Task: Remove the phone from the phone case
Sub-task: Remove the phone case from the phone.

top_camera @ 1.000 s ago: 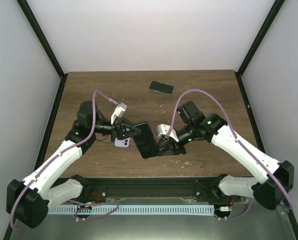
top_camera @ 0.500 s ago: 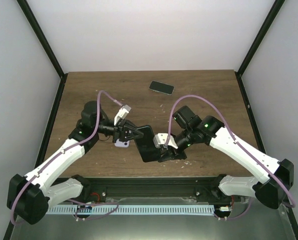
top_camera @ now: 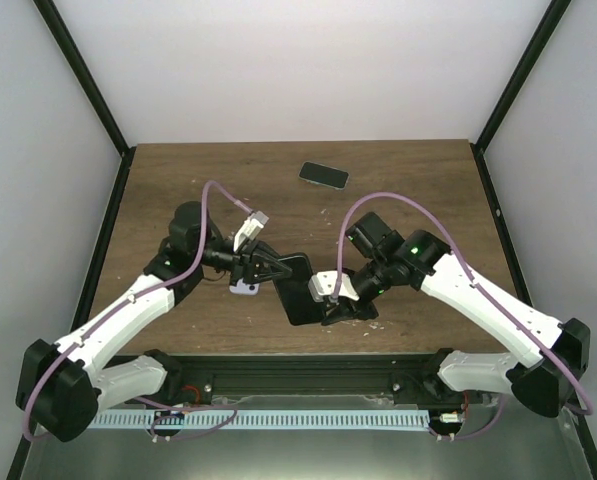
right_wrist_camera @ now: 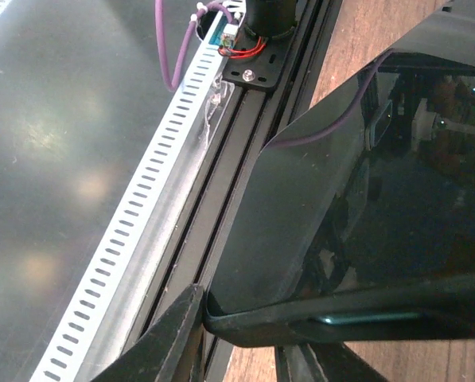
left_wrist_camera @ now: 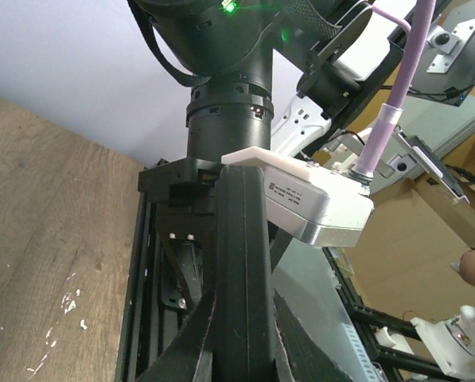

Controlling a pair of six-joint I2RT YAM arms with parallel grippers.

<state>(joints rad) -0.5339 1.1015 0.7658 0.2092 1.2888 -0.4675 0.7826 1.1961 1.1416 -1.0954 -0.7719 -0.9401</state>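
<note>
Holding the phone (top_camera: 298, 290) aloft between both arms above the counter (top_camera: 178, 190), we see the left end effector (top_camera: 266, 268) pinched tight on one edge. The right end effector (top_camera: 330, 305) straddles the opposite edge (whether clamped, we cannot tell). Uneven pulling could drop it, or merely twist the phone case (left_wrist_camera: 241, 263).

The wooden surface (top_camera: 178, 190) is viewed from high above, behind the two arms (top_camera: 128, 310). The cased phone (left_wrist_camera: 241, 270), shared by all views, is seen edge-on and very near from the left wrist, and obliquely across its glossy face from the right.
</note>
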